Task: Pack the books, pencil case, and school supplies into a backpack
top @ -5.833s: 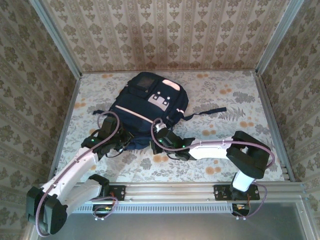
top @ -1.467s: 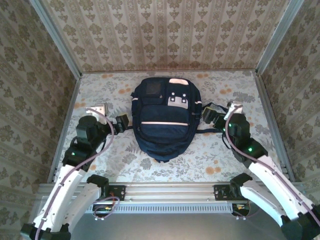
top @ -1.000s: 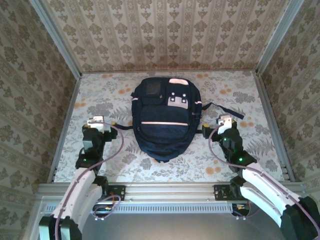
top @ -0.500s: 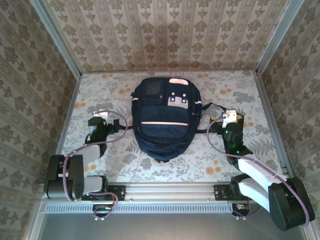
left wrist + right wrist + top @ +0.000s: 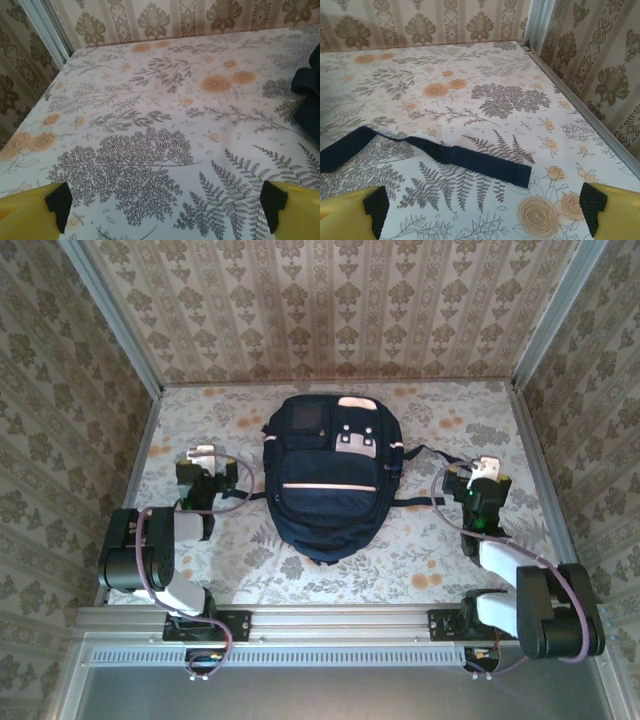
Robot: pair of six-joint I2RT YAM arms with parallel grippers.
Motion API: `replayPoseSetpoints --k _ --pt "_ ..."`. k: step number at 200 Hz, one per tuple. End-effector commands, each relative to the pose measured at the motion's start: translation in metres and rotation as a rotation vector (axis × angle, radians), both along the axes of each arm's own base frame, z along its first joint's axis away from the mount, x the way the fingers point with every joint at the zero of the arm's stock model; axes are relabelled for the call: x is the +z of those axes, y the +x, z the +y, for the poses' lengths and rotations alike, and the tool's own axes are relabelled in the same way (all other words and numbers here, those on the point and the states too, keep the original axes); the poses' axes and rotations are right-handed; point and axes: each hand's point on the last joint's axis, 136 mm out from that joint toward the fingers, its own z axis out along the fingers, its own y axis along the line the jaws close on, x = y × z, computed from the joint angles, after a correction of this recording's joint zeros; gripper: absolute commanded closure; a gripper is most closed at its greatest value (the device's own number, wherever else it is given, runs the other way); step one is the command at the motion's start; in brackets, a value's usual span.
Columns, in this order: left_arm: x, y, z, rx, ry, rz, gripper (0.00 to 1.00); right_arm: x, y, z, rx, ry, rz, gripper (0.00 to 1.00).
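The navy backpack [image 5: 325,475] lies flat at mid-table, zipped, its pink-white stripe facing up. A corner of the backpack [image 5: 307,90] shows at the right edge of the left wrist view. One dark strap [image 5: 470,161] trails across the cloth just ahead of my right gripper [image 5: 484,205]. My left gripper [image 5: 203,462] rests left of the bag and my right gripper [image 5: 483,480] right of it, both apart from it. The left gripper [image 5: 166,207] is open over bare cloth, and the right is open too. The books, pencil case and school supplies are out of view.
Patterned walls enclose the table on three sides, with metal posts [image 5: 47,27] [image 5: 537,22] at the far corners. The aluminium rail [image 5: 340,620] runs along the near edge. Both arms are folded back near their bases.
Both arms have drawn back and folded, the grippers sliding outward from the backpack's sides. The backpack, earlier tilted between the grippers, has lain straight and still for the last second.
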Motion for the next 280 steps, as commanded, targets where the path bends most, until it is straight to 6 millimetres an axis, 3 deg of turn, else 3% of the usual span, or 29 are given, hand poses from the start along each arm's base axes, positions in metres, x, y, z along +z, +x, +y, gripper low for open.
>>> replayPoseSetpoints --k 1,27,55,61,70,81,91,106,133,280 --pt "-0.009 -0.004 -0.002 -0.021 -0.012 0.044 0.00 0.007 0.024 0.015 0.097 0.051 0.002 0.00" --pt "-0.009 -0.004 -0.002 -0.022 -0.012 0.045 0.00 0.003 0.038 0.042 0.265 0.075 0.048 0.00" --pt "-0.009 -0.004 -0.002 -0.022 -0.011 0.044 0.00 0.006 0.043 0.048 0.268 0.140 -0.002 0.00" --pt "-0.008 -0.004 -0.002 -0.021 -0.010 0.043 0.00 0.003 0.044 0.052 0.291 0.121 -0.025 0.00" --pt "-0.008 -0.004 -0.002 -0.022 -0.011 0.043 0.00 -0.020 0.042 0.050 0.282 0.120 -0.038 0.00" --pt "-0.009 -0.004 -0.002 -0.021 -0.011 0.044 0.00 -0.012 0.041 0.045 0.261 0.113 -0.138 0.00" --pt "-0.009 -0.004 -0.002 -0.021 -0.011 0.044 0.00 -0.017 0.040 0.050 0.284 0.113 -0.068 0.00" --pt "-0.009 -0.004 -0.002 -0.021 -0.012 0.045 0.00 -0.020 0.053 0.063 0.329 0.083 -0.027 0.00" --pt "-0.009 -0.004 -0.002 -0.023 -0.013 0.045 0.00 -0.025 0.057 0.050 0.251 0.096 0.030 0.00" --pt "-0.008 -0.005 -0.007 -0.043 0.001 0.038 0.00 -0.023 0.057 0.056 0.270 0.073 0.027 0.00"
